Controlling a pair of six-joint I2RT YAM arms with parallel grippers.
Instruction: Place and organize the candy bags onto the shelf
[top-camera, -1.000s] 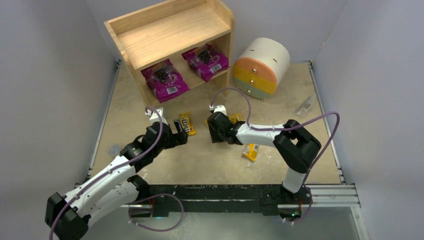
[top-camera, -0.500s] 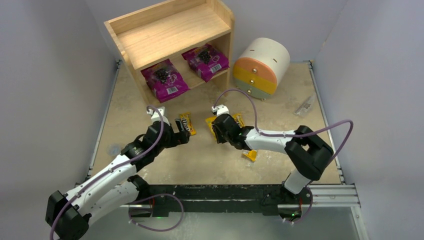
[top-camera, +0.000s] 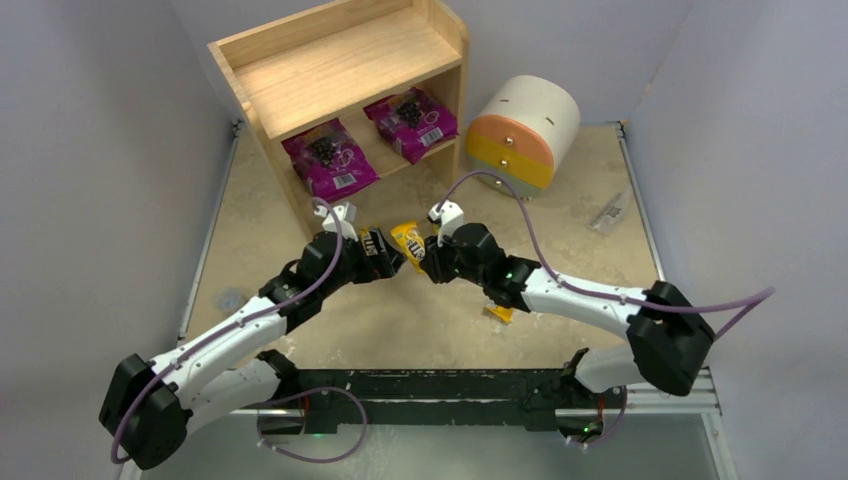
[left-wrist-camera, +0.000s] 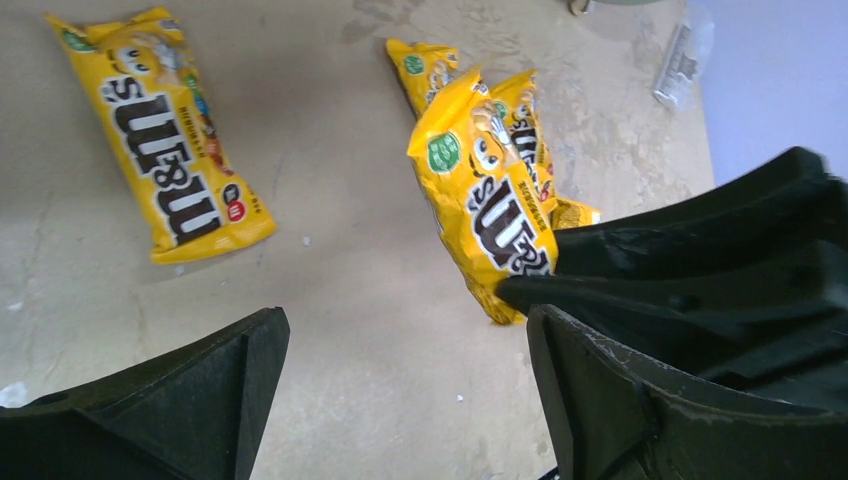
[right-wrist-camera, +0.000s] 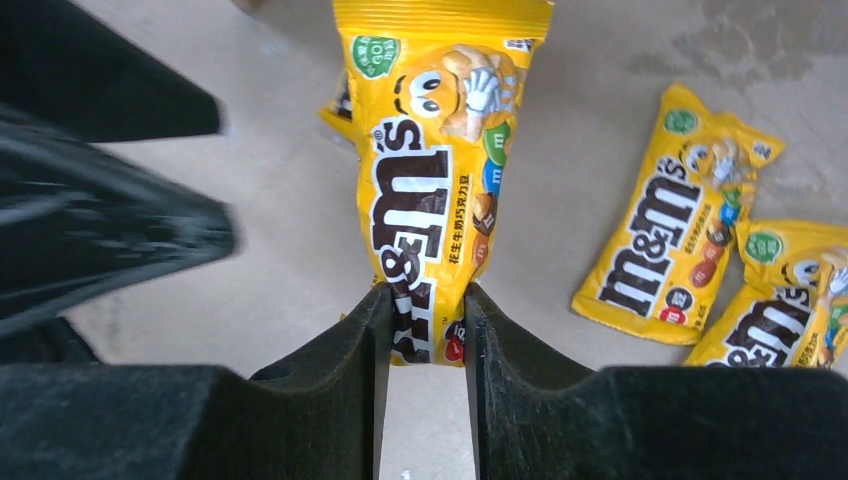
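You have a round white drum standing at the back right of the mottled beige tabletop. Its front drawers are stacked orange, yellow, then green. Near the right edge you'll see a small clear plastic wrapper lying flat, apart from the drum.

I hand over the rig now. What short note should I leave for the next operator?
Right gripper: shut on one yellow M&M's packet, held above the table.
Left gripper: open, holding nothing, close to that packet.
Done: both magenta bags lie on the shelf's lower tier.
Left: the held packet and the loose yellow packets on the table must go onto the shelf.
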